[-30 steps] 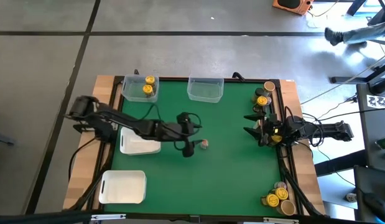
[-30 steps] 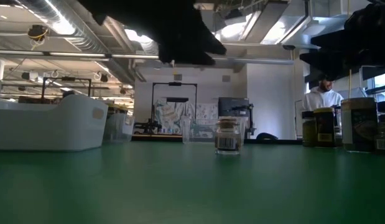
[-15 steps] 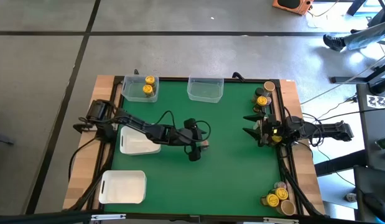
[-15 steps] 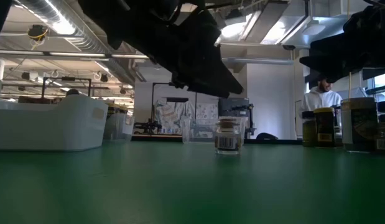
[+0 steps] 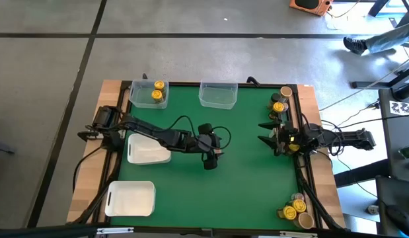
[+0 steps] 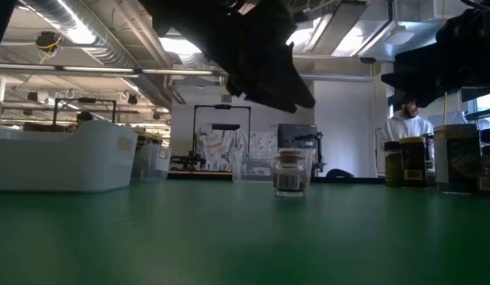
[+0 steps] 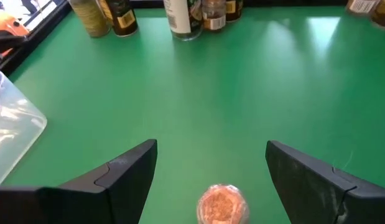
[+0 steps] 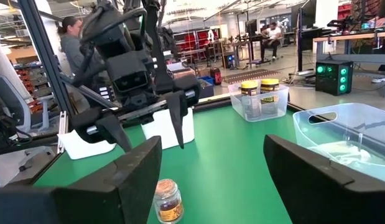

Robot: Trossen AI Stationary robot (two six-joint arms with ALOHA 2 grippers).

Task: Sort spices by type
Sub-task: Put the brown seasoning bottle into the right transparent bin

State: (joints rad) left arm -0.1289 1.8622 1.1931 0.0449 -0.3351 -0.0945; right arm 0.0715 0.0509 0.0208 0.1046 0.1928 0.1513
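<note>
Mid-desk [image 5: 257,192], hovering with jaws spread wide and empty: left gripper [image 7: 211,171], poised over a lone spice jar [image 7: 222,203] with a grey-pink lid. Standing upright between the two fingers, long axis vertical, probably just short of their tips. Far closer to this arm than to the right gripper [image 5: 265,139], waiting open-jawed near the desk's right edge. Seen level from the low view: jar untouched, on the desk; lid colour only from above.
</note>
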